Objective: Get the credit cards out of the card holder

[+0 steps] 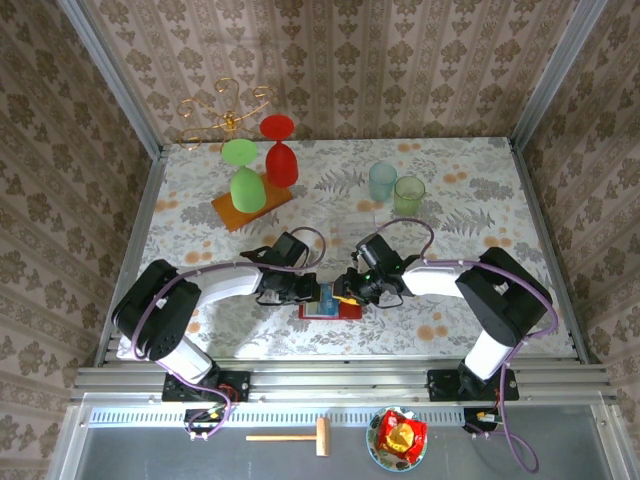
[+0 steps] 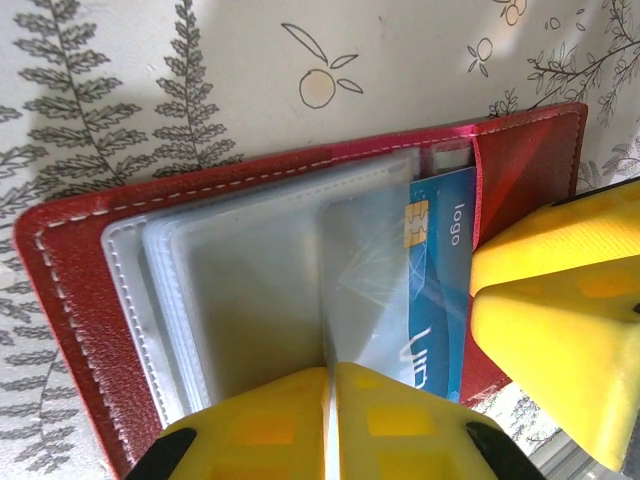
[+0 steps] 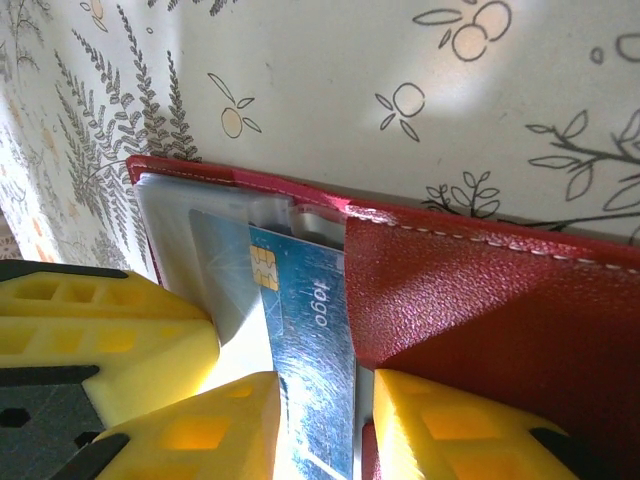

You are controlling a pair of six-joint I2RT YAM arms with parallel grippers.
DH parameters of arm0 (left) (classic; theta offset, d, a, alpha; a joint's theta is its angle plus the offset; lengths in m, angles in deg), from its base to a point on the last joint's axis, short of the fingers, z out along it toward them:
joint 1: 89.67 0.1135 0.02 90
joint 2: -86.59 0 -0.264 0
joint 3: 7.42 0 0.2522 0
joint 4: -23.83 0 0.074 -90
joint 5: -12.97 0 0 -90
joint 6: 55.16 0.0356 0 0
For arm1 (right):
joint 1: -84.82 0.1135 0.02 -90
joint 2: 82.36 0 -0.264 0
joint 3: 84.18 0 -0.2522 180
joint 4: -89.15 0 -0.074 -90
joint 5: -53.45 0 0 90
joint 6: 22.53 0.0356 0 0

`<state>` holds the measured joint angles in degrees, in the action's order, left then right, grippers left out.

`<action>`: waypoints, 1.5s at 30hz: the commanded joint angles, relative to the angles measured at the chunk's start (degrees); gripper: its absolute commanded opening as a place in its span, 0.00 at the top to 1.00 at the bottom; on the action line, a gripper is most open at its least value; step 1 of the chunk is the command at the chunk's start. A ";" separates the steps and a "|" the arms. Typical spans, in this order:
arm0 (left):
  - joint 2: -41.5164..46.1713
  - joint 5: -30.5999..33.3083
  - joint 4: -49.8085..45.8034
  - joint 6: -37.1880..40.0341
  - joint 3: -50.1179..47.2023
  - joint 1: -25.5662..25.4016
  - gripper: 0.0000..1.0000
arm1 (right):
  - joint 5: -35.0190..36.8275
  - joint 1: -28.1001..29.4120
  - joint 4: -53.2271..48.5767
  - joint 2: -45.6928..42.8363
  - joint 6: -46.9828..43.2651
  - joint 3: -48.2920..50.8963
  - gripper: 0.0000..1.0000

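Note:
The red card holder (image 1: 330, 312) lies open at the table's near middle, between both arms. My left gripper (image 2: 332, 372) (image 1: 318, 295) is shut on the edge of one of the holder's (image 2: 80, 300) greyish clear pocket leaves (image 2: 260, 290). A blue credit card (image 2: 440, 280) with a gold chip lies beside that leaf, its right edge at the red flap (image 3: 480, 300). My right gripper (image 3: 325, 400) (image 1: 345, 293) stands with its fingers apart on either side of the blue card (image 3: 305, 340), the right finger (image 3: 450, 430) over the flap. I cannot tell whether they touch the card.
An orange board (image 1: 225, 212) at the back left carries upturned green (image 1: 245, 185) and red (image 1: 280, 160) goblets, with a gold wire stand (image 1: 225, 110) behind. Two pale tumblers (image 1: 382, 182) (image 1: 408, 195) stand at the back right. The floral table (image 1: 480, 250) stretches right.

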<state>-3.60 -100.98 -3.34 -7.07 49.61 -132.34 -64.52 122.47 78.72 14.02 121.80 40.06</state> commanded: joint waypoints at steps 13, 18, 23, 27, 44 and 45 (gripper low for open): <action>-0.93 1.44 -1.88 1.23 -1.16 0.05 0.89 | -5.87 -0.87 8.61 1.64 2.99 2.70 0.74; -0.95 1.36 -1.74 1.25 -1.25 0.00 0.89 | -6.49 -1.17 10.99 1.24 4.03 3.59 0.80; -1.21 1.22 -1.53 1.22 -1.37 0.00 0.89 | -6.91 -1.33 12.06 1.49 4.44 3.97 0.81; -1.16 1.00 -1.27 1.16 -1.43 0.05 0.89 | -8.78 -1.52 16.66 2.43 6.36 4.97 0.83; -1.28 0.68 -0.60 0.70 -1.96 0.38 0.90 | -5.39 -4.02 10.73 -3.38 3.04 7.76 0.90; -1.21 0.73 -0.65 0.71 -1.96 0.31 0.89 | -5.30 -4.28 10.20 -3.89 2.74 7.89 0.90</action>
<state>-3.60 -101.09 -2.34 -7.07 49.12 -132.30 -71.27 119.13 92.54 12.38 126.41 46.86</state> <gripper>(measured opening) 0.106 0.100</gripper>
